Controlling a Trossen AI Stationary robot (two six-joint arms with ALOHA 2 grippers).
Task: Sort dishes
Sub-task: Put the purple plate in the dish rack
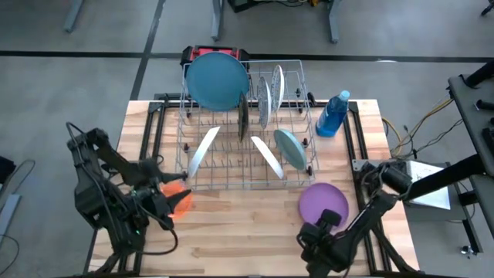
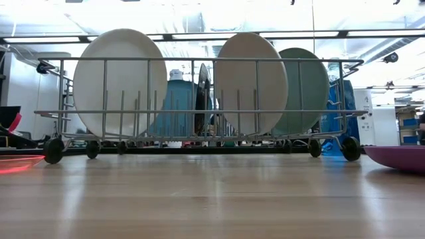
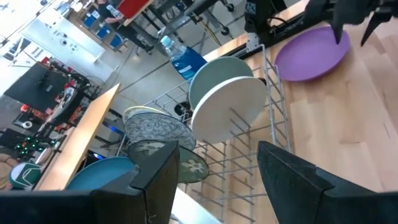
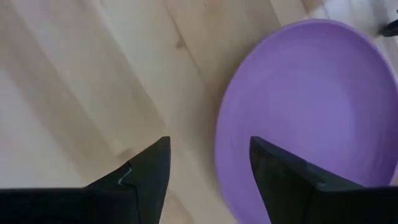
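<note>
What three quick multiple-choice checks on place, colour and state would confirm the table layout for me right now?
1. Where does the purple plate lie?
A. Standing in the wire rack
B. Flat on the table, outside the rack, near the right gripper
C. Leaning on the blue bottle

2. What colour is the small dish by the left gripper?
A. Orange
B. White
C. Black

3. How do the right gripper's jaws stand?
A. Clamped on the purple plate
C. Holding the bottle
B. Open, nothing between them

Answers: 1 B, the high view shows it flat beside the rack. 2 A, it glows orange. 3 B, the right wrist view shows bare wood between the fingers.
</note>
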